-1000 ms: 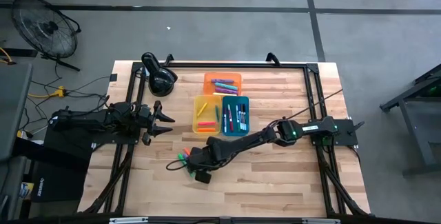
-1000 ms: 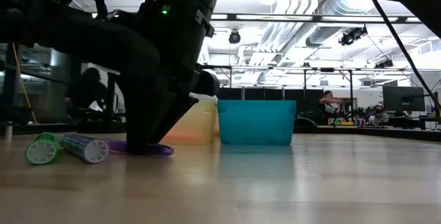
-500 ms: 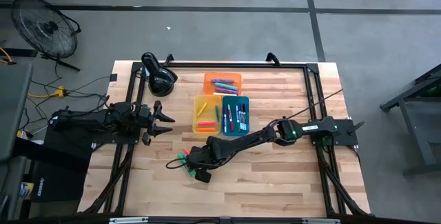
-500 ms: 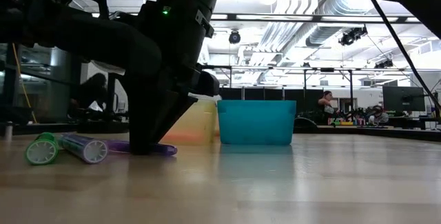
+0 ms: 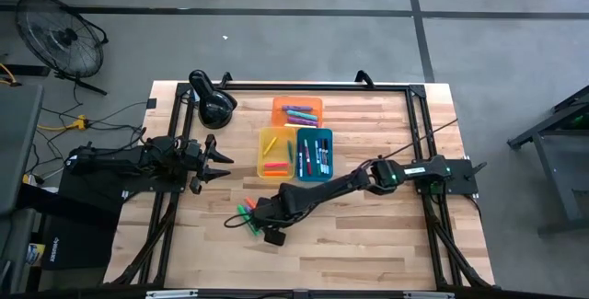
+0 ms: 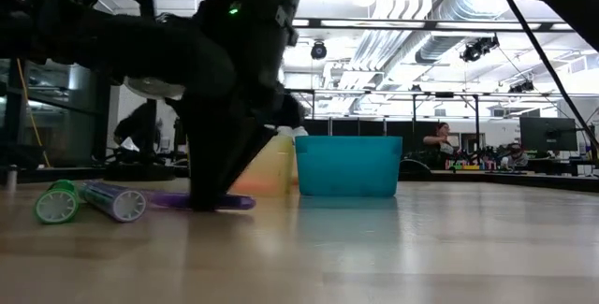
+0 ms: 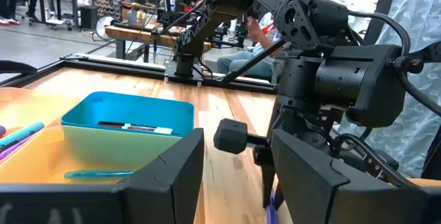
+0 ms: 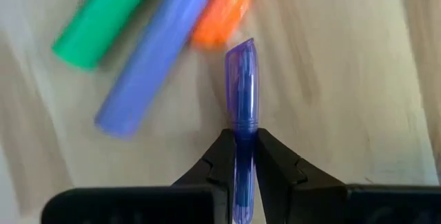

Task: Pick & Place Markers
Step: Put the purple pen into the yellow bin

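The right claw (image 8: pixel 241 160) is clenched on a purple marker (image 8: pixel 241 107); its two dark fingers (image 8: pixel 215 162) press the pen's barrel from both sides, and the capped end sticks out ahead of them over the surface (image 8: pixel 344 79). Just past that tip lie three loose markers side by side: a green marker (image 8: pixel 103 24), a blue-violet marker (image 8: pixel 155 58) and an orange marker (image 8: pixel 224 10), none touching the held pen.

In the high view the right claw (image 5: pixel 260 218) sits at about 7 o'clock from the three trays, well inside the wooden surface (image 5: pixel 368 235). The bare wood toward the near edge and at 3 o'clock of the claw is open; at 12 to 1 o'clock stand the yellow tray (image 5: pixel 274 153), the teal tray (image 5: pixel 314 153) and, farther off, the orange tray (image 5: pixel 296 111), each holding markers. The left claw (image 5: pixel 221 162) waits at 9 o'clock of the yellow tray with its fingers spread apart.

The low view shows what the overhead one does not: the purple marker (image 6: pixel 201 201) rests low against the surface under the dark arm, with the green marker (image 6: pixel 56 203) and its neighbour at 9 o'clock of it. The left wrist view shows the teal tray (image 7: pixel 127 117) from the side and the right arm beyond it. A black round object (image 5: pixel 213 101) stands at the far left of the surface.
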You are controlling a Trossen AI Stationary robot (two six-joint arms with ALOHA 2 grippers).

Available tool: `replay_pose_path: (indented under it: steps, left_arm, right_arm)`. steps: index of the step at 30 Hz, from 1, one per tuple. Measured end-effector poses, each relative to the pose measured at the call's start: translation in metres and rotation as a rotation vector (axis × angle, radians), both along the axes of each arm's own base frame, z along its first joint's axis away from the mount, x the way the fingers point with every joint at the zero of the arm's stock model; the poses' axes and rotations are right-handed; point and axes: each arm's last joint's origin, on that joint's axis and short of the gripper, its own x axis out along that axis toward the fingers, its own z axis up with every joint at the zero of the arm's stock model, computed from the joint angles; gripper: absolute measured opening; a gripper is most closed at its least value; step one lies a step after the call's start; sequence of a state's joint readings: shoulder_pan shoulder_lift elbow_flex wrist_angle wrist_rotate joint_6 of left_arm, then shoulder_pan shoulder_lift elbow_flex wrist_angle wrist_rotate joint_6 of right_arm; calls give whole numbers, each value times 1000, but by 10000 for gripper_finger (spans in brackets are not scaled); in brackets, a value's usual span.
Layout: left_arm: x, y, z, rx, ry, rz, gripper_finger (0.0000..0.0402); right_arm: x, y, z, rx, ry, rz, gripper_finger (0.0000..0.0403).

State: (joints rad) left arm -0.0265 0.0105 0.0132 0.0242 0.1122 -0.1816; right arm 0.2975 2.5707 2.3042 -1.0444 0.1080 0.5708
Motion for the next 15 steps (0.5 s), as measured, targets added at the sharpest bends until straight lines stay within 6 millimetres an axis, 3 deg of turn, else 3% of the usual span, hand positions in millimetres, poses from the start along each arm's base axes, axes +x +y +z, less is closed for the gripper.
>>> replay_pose_path:
  steps: [9,15]
  left_arm:
    - [0,0,0,0,0,0,170]
    - [0,0,0,0,0,0,170]
  right_arm:
    - [-7,-3,15,-47,14,-6,30]
    - [-19,-10,38,-158,37,-43,30]
